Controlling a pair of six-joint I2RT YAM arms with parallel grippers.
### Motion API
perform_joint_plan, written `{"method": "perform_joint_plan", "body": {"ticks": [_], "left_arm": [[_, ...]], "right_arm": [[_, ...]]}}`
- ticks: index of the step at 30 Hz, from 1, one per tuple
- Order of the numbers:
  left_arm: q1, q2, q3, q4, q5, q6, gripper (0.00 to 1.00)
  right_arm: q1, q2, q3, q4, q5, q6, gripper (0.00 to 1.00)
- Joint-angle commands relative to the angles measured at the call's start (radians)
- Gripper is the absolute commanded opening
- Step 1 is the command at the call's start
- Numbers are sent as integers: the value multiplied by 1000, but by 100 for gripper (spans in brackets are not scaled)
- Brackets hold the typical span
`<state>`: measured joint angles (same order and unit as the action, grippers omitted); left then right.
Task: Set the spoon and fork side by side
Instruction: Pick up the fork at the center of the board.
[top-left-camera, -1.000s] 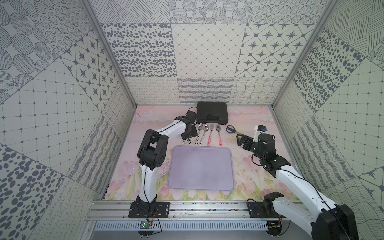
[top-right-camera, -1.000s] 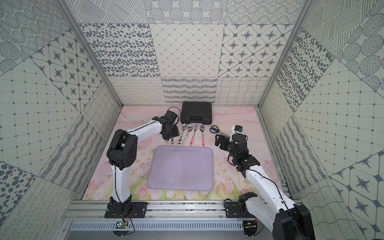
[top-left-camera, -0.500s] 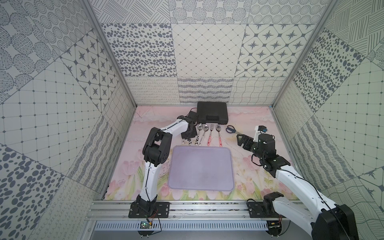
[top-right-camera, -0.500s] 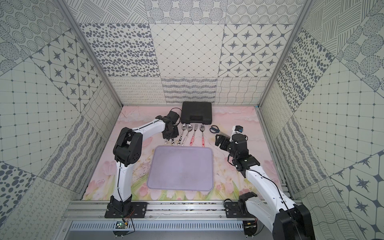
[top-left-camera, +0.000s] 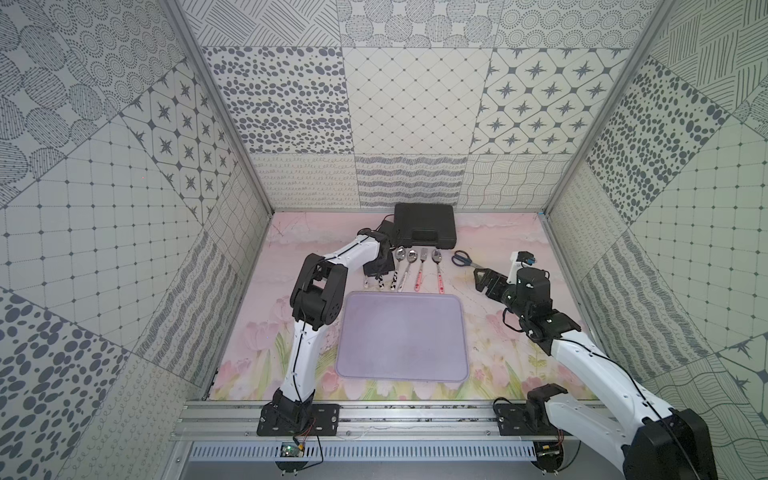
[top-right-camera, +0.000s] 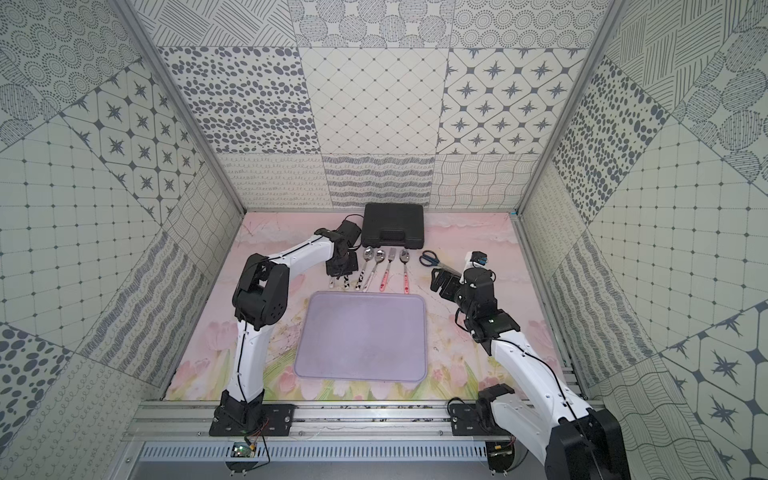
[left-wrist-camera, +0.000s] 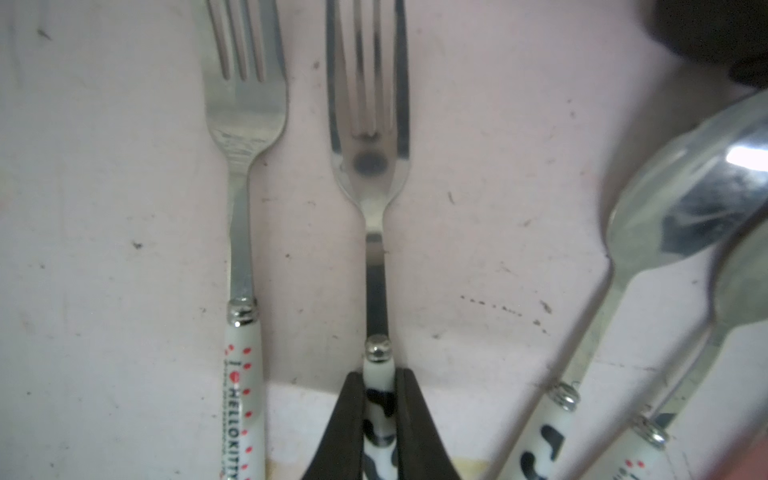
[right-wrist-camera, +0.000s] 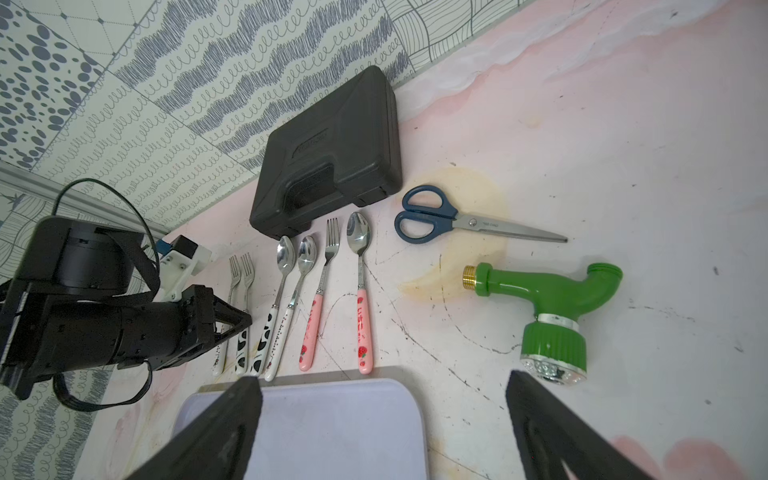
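Steel fork (left-wrist-camera: 370, 166) is pinched at its handle by the left end effector (left-wrist-camera: 377, 380), seemingly for lifting; it lies on the tabletop (left-wrist-camera: 478, 124) near the spoon (left-wrist-camera: 681, 199). Right end effector (right-wrist-camera: 383, 378) is spread, empty.

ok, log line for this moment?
left hand: shut on cow-print fork handle | right hand: open, holding nothing | phase: grasp
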<state>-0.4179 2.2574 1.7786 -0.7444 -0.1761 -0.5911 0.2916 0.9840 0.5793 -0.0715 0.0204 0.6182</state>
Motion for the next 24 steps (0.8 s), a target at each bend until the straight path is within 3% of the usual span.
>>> {"method": "perform_joint_plan", "body": {"ticks": [1, 10, 24], "left_arm": [[-5, 1, -16, -46, -8, 55, 0], [-24, -102, -62, -9, -6, 88, 0], [-79, -316, -274, 20, -27, 81, 0]], "right_arm": [[4, -22, -9, 18, 15, 6, 97], [4, -29, -12, 16, 18, 4, 97], [3, -4, -12, 24, 15, 8, 97]]}}
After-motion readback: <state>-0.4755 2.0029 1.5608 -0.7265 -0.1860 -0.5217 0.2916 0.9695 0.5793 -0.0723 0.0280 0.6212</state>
